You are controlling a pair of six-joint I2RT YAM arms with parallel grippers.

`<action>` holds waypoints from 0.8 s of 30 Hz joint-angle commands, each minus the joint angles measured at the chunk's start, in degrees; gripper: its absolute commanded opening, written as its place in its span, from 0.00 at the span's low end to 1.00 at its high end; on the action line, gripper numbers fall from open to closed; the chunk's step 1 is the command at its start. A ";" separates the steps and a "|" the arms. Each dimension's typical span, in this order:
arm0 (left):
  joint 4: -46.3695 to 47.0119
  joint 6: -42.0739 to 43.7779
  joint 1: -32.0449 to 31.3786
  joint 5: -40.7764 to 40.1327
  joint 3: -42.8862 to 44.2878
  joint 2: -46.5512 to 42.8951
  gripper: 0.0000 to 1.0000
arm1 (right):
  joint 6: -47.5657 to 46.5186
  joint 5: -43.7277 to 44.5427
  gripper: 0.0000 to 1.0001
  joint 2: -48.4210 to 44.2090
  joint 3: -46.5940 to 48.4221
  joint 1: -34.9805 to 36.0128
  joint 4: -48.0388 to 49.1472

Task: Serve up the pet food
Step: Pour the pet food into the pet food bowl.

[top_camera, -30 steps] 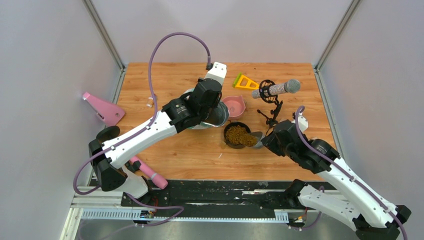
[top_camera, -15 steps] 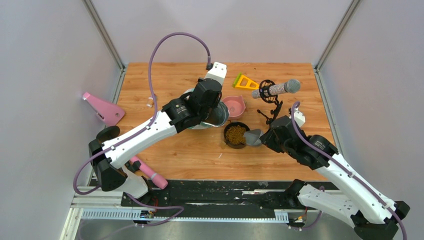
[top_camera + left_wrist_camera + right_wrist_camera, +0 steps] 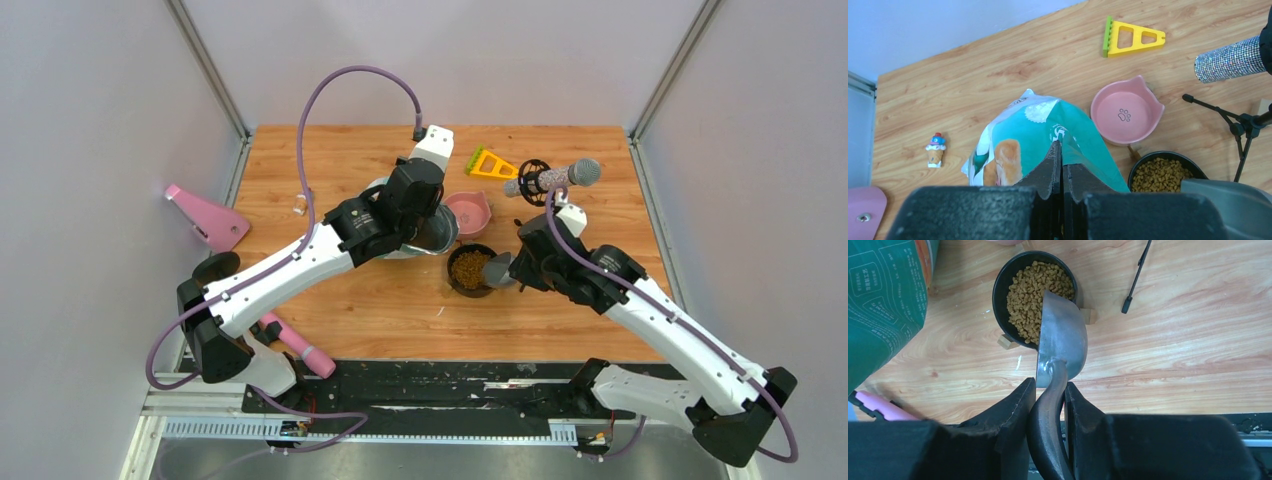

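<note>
One black bowl (image 3: 1000, 285) is holding the pet food (image 3: 1030, 295). Right end effector (image 3: 1049, 385) is grasping the scoop (image 3: 1063, 335) across its rim; left end effector (image 3: 1062, 150) is sitting clenched beside it. Risk: the scoop catching that rim while withdrawing, scattering kibble onto the desk (image 3: 1173, 340).

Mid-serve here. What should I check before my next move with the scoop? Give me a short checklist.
1. Grip: right tool shut on the scoop handle: ok.
2. Aim: scoop tip over the black bowl: ok.
3. Scoop emptied: cannot tell.
4. Spill: kibble in the black bowl, none seen on the table: ok.
5. Second dish: pink bowl filled: not ok, empty.
6. Support: left tool shut over the bag; holding it: cannot tell.
</note>
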 commanded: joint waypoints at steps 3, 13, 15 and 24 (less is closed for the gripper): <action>6.71 -0.11 0.06 -2.13 1.08 -4.09 0.00 | -6.15 0.58 0.00 3.62 5.26 -0.20 5.18; 6.70 -0.17 0.07 -2.37 0.99 -4.25 0.00 | -8.86 0.81 0.00 0.82 6.01 -0.21 3.60; 7.04 -0.17 0.05 -2.41 0.93 -4.03 0.00 | -9.30 0.30 0.00 -0.19 6.10 -0.20 2.08; 5.86 -0.61 0.59 -2.88 2.70 -1.78 0.00 | -11.28 -1.43 0.00 -7.14 8.76 -0.22 0.94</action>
